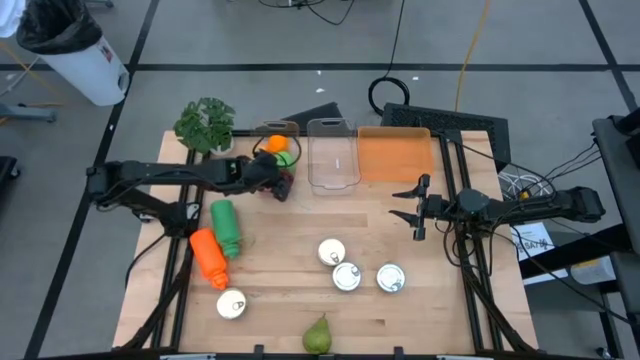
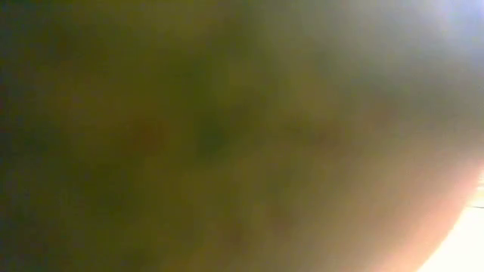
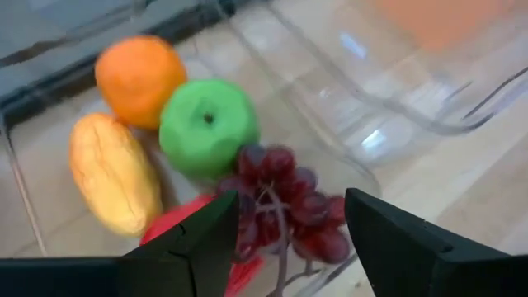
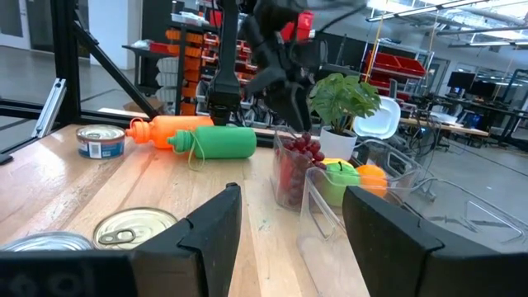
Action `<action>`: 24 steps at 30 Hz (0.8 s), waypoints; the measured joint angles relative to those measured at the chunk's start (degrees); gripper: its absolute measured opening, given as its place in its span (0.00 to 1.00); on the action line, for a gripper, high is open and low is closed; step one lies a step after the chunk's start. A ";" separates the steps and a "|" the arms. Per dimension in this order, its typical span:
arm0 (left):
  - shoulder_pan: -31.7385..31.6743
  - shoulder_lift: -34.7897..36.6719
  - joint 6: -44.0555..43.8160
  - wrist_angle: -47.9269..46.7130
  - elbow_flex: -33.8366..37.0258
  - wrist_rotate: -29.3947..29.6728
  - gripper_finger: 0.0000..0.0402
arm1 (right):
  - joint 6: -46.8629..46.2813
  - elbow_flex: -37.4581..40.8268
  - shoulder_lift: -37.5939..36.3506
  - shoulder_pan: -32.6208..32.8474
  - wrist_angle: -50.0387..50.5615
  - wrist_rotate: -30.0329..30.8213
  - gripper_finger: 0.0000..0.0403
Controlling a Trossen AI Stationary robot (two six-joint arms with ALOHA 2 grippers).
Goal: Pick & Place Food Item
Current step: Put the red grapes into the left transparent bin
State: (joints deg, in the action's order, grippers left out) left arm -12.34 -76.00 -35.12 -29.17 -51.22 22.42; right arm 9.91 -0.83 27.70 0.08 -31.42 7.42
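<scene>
Left gripper (image 3: 285, 239) above clear bin (image 3: 346, 165), fingers parted around grape bunch (image 3: 285, 202), contact not discernible. Grapes over bin rim, beside green apple (image 3: 206, 124), orange (image 3: 140, 74), yellow fruit (image 3: 111, 173). Right gripper (image 1: 412, 207) parked open, well apart.

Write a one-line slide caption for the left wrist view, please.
Left gripper open above grapes in a clear bin containing an orange, green apple and mango.

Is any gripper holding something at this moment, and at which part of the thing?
The left gripper holds nothing; it is open above the bunch of red grapes in the clear container with the fruit. The right gripper holds nothing.
</scene>
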 joint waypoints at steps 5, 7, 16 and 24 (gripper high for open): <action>0.00 -4.42 -1.20 0.79 0.00 -3.09 0.52 | 0.00 0.00 0.01 0.00 0.00 0.00 0.49; 0.00 -5.40 -1.31 1.28 -0.02 -3.28 0.50 | 0.00 0.00 0.01 0.01 0.02 0.00 0.49; -1.84 -5.70 0.35 2.03 0.02 -2.09 0.44 | 0.00 -0.01 0.00 0.01 0.00 0.00 0.49; -3.01 -5.69 0.36 5.54 0.02 -5.96 0.44 | 0.00 0.00 0.02 0.02 0.00 0.00 0.49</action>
State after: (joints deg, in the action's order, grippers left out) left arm -15.35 -81.69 -34.75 -23.63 -51.20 16.47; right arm 9.91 -0.83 27.72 0.09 -31.42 7.42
